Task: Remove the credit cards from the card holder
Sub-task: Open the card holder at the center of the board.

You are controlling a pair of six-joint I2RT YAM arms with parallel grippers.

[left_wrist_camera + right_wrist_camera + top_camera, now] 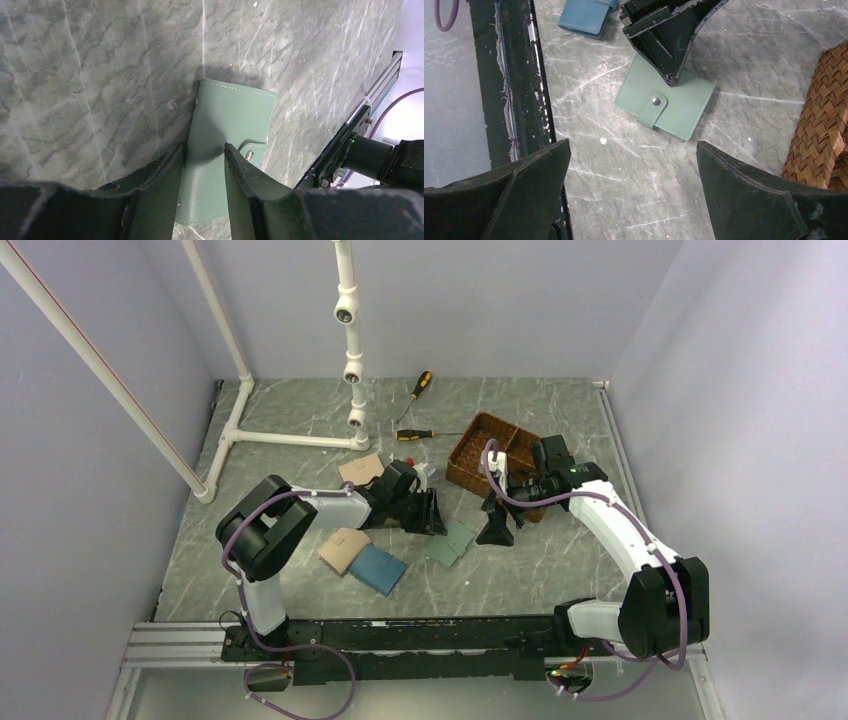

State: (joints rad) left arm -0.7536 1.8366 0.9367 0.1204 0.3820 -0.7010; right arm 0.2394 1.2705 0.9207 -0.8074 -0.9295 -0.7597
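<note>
step, likely: steadying shut card holder (666,106) | left end effector (202,147) part-open over it, right end effector (633,144) wide open | next: pop snap (656,101)

The tabletop (560,570) is a grey slab veined like marble. Near its middle the sage-green card holder (674,105) lies flat and closed, its strap snapped down over the front. To the left of it, toward the near edge, lies a blue wallet (377,569), with a tan wallet (343,549) just beside it. A second tan wallet (359,469) lies farther back. A brown woven basket (478,440) with a divider stands at the right rear. The far screwdriver (422,386), with a black and orange handle, lies angled at the back. The near screwdriver (415,435) lies just left of the basket. A white pipe frame (290,439) rests at the left rear.
</note>
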